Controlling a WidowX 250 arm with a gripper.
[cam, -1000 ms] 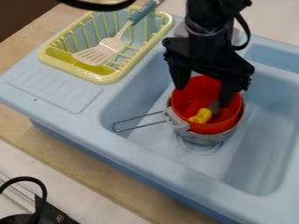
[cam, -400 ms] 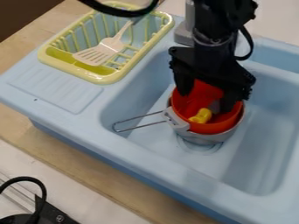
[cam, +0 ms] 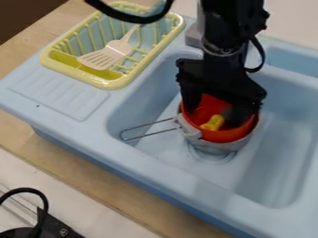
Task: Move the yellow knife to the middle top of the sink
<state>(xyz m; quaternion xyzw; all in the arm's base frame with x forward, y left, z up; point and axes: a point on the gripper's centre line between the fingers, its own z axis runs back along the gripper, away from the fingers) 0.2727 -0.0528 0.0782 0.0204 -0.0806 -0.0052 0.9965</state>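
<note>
You are looking down at a slant on a light blue plastic toy sink (cam: 155, 162) on a pale wooden bench (cam: 93, 179). Your black robot arm (cam: 227, 28) enters from the top edge, and its black two-finger hand (cam: 214, 114) points down over a red-orange plastic cup (cam: 227, 136). The hand is spread, one finger towards each side of the cup.

The yellow knife (cam: 214, 122) lies inside the cup, its yellow handle showing between your two fingers; its greyish part, towards the right finger in the view, is partly hidden. The cup sits in a grey metal pot (cam: 217, 148) inside the sink basin, and the pot's wire handle (cam: 152, 134) points to the left of the view.

At the upper left, a pale yellow plastic dish rack (cam: 109, 83) holds a cream slotted spatula (cam: 105, 56). A black cable (cam: 133, 19) loops over the rack's far end.
</note>
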